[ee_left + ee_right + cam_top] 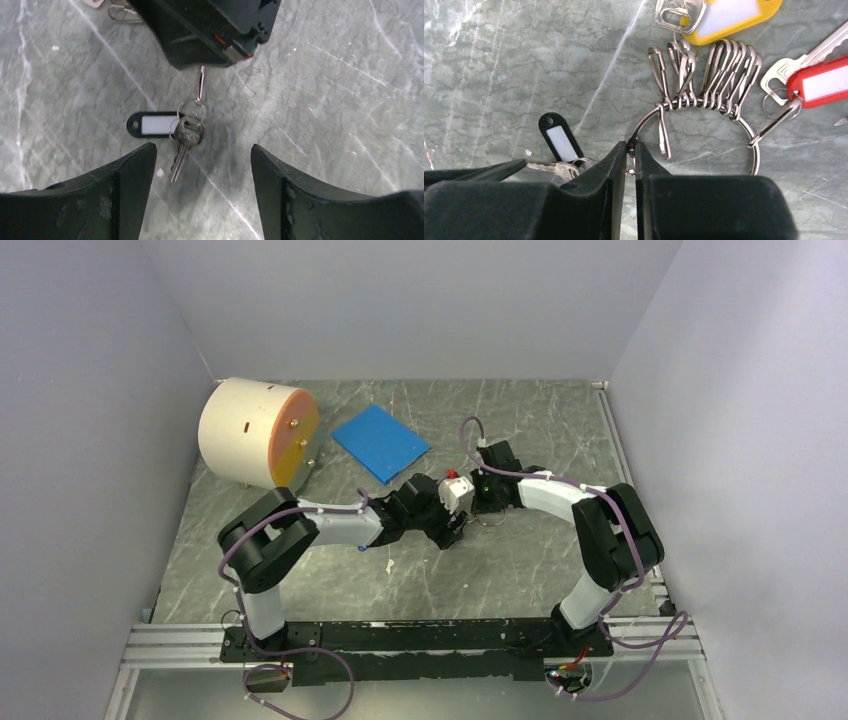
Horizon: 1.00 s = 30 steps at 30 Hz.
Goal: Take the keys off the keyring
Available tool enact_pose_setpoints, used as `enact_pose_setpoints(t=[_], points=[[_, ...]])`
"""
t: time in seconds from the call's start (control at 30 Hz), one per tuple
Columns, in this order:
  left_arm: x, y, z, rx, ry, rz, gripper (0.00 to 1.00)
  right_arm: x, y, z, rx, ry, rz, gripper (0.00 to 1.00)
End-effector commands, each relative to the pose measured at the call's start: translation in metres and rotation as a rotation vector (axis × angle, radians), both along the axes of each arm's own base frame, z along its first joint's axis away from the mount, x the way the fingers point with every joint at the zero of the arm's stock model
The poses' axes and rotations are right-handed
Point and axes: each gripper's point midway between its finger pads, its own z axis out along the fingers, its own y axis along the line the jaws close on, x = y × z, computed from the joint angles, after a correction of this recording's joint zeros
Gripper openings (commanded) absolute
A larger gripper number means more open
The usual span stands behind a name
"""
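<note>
Right jaws pinching thin silver wire keyring [757, 160] | left jaws gaping empty | small silver black-tagged key [187, 135]: likely light, slippery; gripping head advised

Robotics laboratory test cell. Evidence: plain pale grey partition walls [90, 390] enclose a grey marbled tabletop [520, 570]. Silver aluminium mounting rail [180, 640] at near edge. Exposed purple cabling [464, 440].

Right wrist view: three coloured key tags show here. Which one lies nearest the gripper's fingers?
The black tag, just left of the right gripper, which pinches the keyring. The yellow tag and red tag lie beyond the keyring.
</note>
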Motion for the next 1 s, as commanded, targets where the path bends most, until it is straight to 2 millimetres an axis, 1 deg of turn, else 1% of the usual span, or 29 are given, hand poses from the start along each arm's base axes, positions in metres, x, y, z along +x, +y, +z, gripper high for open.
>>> enact_pose_setpoints(t=[0.0,0.1,0.27,0.37,0.43,0.57,0.7,0.77,0.83,0.9,0.97], points=[[0.019,-0.029,0.018,-0.065,-0.127,-0.095,0.73,-0.003,0.009,-0.002,0.042,0.010,0.021,0.15],[0.026,-0.033,0.011,-0.058,-0.137,-0.102,0.71,-0.004,0.011,-0.003,0.049,0.014,0.026,0.14],[0.038,-0.036,0.009,-0.078,-0.163,-0.094,0.67,-0.005,0.013,-0.002,0.063,0.017,0.028,0.14],[0.042,-0.038,0.001,-0.071,-0.152,-0.097,0.63,-0.006,0.013,-0.003,0.068,0.022,0.029,0.15],[0.041,-0.039,-0.005,-0.069,-0.141,-0.103,0.61,-0.005,0.013,-0.002,0.069,0.022,0.026,0.15],[0.037,-0.039,-0.019,-0.058,-0.113,-0.118,0.51,-0.005,0.011,-0.002,0.066,0.023,0.017,0.14],[0.031,-0.037,-0.027,-0.063,-0.090,-0.127,0.48,-0.005,0.010,0.000,0.072,0.017,0.008,0.14],[0.025,-0.036,-0.029,-0.065,-0.071,-0.138,0.42,-0.005,0.009,0.001,0.074,0.014,0.005,0.15],[0.019,-0.032,-0.032,-0.058,-0.057,-0.148,0.30,-0.005,0.010,0.003,0.079,0.009,0.008,0.15],[0.014,-0.027,-0.034,-0.053,-0.063,-0.148,0.22,-0.006,0.010,0.006,0.088,0.006,0.010,0.15],[0.011,-0.021,-0.031,-0.051,-0.071,-0.146,0.17,-0.007,0.012,0.009,0.101,-0.002,0.013,0.15]])
